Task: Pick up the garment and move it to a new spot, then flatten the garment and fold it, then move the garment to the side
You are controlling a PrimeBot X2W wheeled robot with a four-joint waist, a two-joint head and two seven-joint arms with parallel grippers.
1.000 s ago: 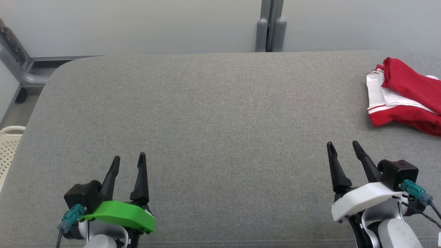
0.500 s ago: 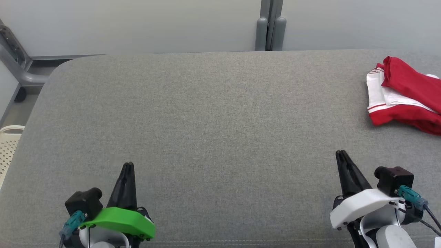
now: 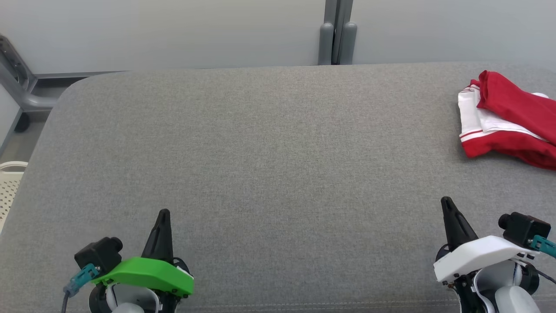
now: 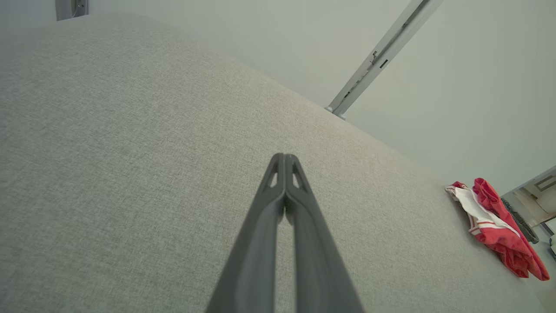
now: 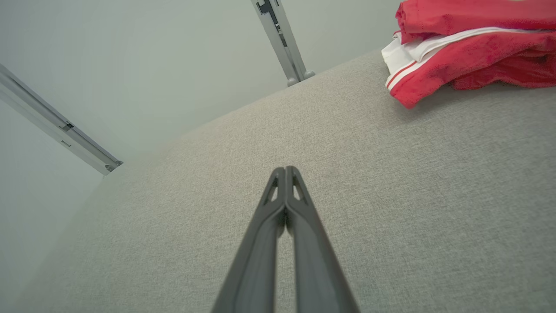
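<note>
1. Well, my left gripper (image 3: 163,213) sits at the near left of the head view, jaws pressed together into one dark point with nothing held.
2. My right gripper (image 3: 446,201) sits at the near right, likewise closed and empty, pointing away from me.
3. Both are over the grey padded table (image 3: 260,148); their tips do not touch its fabric.
4. The garment (image 3: 506,119) lies at the far right of the table, well apart from both grippers and nearer the right one. The right edge of the head view cuts it off.
5. It is folded rather than spread out: a red layer on top, a white panel with a thin red stripe under it, and more red along the near side.
6. From the right wrist, the garment shows at the upper right, beyond the closed tips.
7. A pale wall (image 3: 173,30) runs behind the table, with a grey post (image 3: 335,37) at the far edge.
8. A cream perforated basket (image 3: 9,187) shows at the left edge, below the table's corner.
</note>
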